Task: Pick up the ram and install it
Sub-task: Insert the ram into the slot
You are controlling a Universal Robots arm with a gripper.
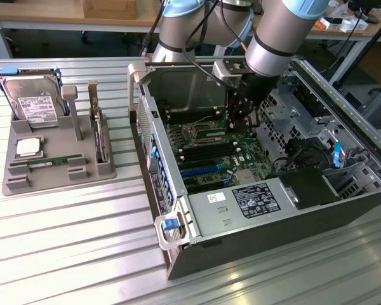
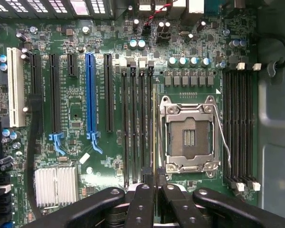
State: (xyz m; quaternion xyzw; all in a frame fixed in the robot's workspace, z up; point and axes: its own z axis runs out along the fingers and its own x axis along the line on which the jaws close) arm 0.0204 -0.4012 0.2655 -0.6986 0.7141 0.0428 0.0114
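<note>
Grey moulded parts tray (image 1: 82, 166) near the bench's (image 1: 63, 254) edge at the exterior view's left, holding a boxy silver hard drive with a white label (image 1: 33, 101) in the back slot, a square silver CPU chip (image 1: 28, 147) in a shallow pocket, a thin green stick (image 1: 47, 162) lying flat in a front groove, and a card standing on edge (image 1: 98, 133) in the tall slot. Beside it, toward the exterior view's right, an open black-and-silver computer case (image 1: 197, 219) lying on its side, green motherboard (image 2: 76, 118) exposed inside: empty silver CPU socket (image 2: 189, 135), rows of black memory slots (image 2: 133, 123) on either side, a blue expansion slot (image 2: 90, 95), a small finned silver heatsink (image 2: 56, 185).

Grey-and-blue robot arm (image 1: 279, 32) reaching down from above into the case, black claw (image 2: 156, 178) pointing straight at the motherboard. Claw clamped together on the ram (image 2: 155, 133), seen edge-on as a thin green-gold line, standing upright over the memory slot just beside the CPU socket. Whether seated in the slot or just above it, cannot tell.
</note>
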